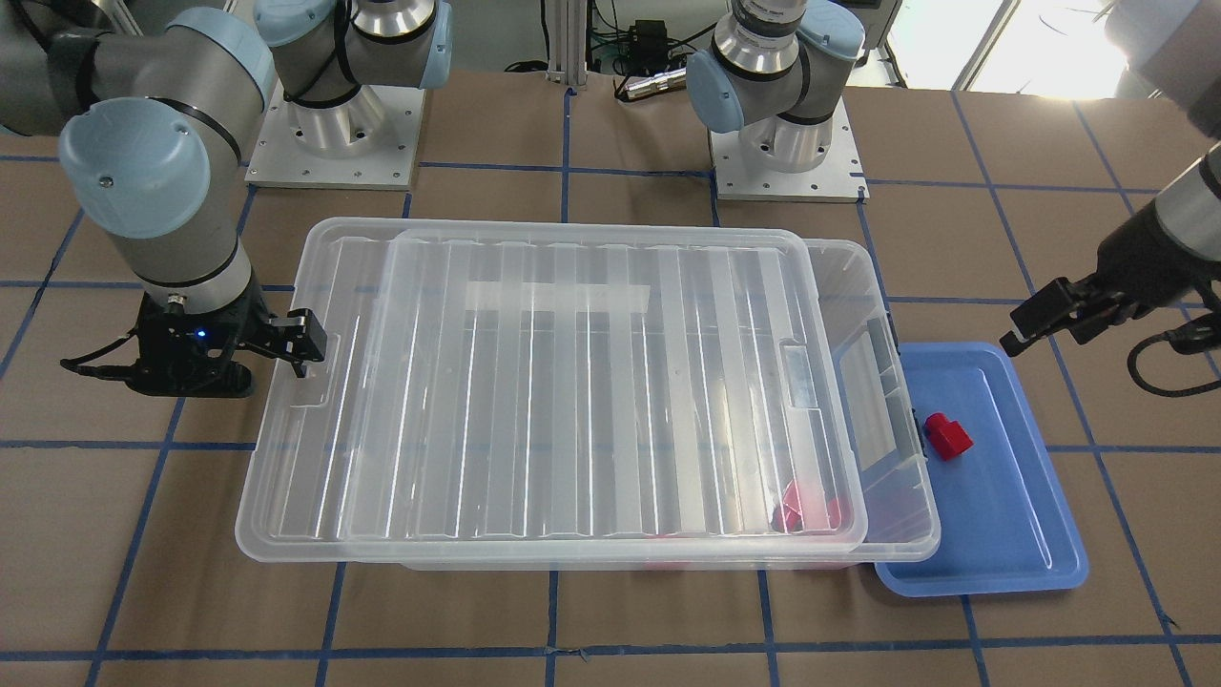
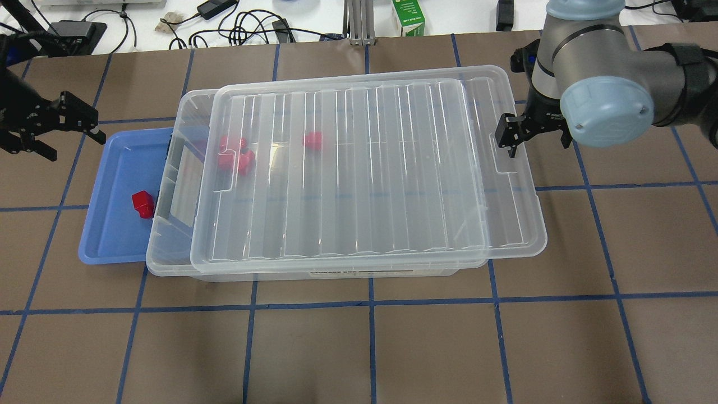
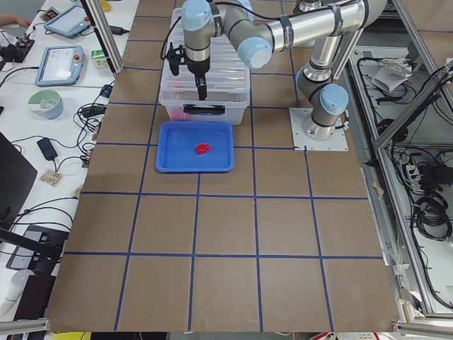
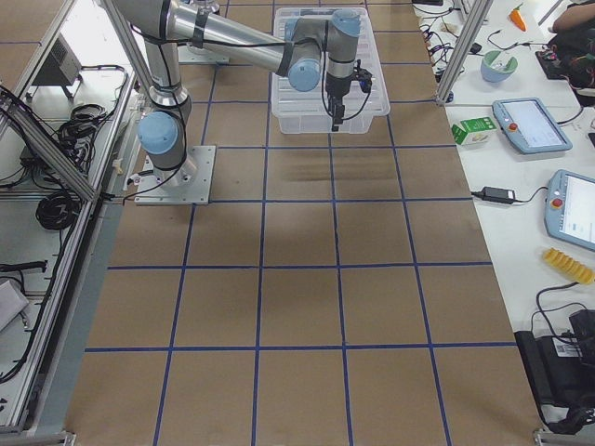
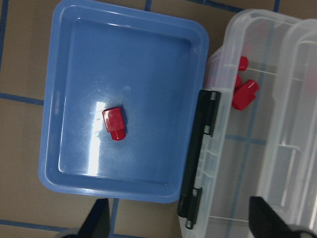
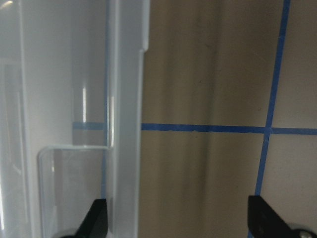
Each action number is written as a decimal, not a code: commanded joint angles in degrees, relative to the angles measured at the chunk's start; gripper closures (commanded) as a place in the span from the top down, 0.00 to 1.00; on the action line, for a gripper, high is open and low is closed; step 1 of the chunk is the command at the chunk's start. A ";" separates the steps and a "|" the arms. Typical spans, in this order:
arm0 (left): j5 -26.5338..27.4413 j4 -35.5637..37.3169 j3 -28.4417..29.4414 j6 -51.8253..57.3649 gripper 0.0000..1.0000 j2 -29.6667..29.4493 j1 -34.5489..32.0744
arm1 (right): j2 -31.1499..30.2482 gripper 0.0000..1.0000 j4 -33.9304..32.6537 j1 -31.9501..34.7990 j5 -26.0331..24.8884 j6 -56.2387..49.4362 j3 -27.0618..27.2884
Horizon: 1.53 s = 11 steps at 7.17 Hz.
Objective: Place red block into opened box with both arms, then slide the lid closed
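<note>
1. Box (image 2: 168, 247): clear bin in the middle of the table (image 2: 370, 348), its long side running across in front of the robot. Only a strip at its left end is uncovered. A dark clip (image 5: 200, 119) shows on that end wall.
2. Lid (image 2: 364, 168): ribbed clear sheet lying flat on the box, shifted toward the robot's right. Its right end overhangs the box rim. Not closed.
3. Blue tray (image 2: 106, 224): on the table, butted against the box's left end.
4. Right gripper (image 2: 533, 137): at the lid's overhanging end, jaws spread wide, nothing held. One finger sits at the lid's end rim and the other is out over bare table. Cannot tell whether the finger touches the rim.
5. Left gripper (image 2: 76, 147): raised over the tray's side next to the box, jaws spread wide, empty, touching nothing. Its wrist camera looks straight down on the tray and the uncovered end of the box.
6. Other red blocks (image 2: 233, 154): a small cluster inside the box near its left end, blurred through the lid, with one more further toward the middle.
7. Red block (image 2: 143, 203): lying in the blue tray, near its middle. Not in the box, and well apart from both grippers.
</note>
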 commanded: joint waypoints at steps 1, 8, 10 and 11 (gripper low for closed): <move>-2.72 10.33 -8.05 -0.89 1.00 -3.84 2.43 | -0.02 1.00 0.17 -3.68 -1.70 -1.64 -0.16; -2.04 24.33 -13.79 -6.33 1.00 -13.15 1.82 | -0.02 1.00 -0.98 -12.05 -1.34 -7.10 -0.25; -2.47 26.01 -13.79 -10.38 1.00 -14.57 1.64 | -0.28 1.00 -0.98 -12.40 -1.17 -7.10 0.10; -2.04 27.76 -13.79 -9.44 0.53 -14.92 1.56 | -0.37 1.00 -0.98 -12.40 -1.17 -7.10 0.10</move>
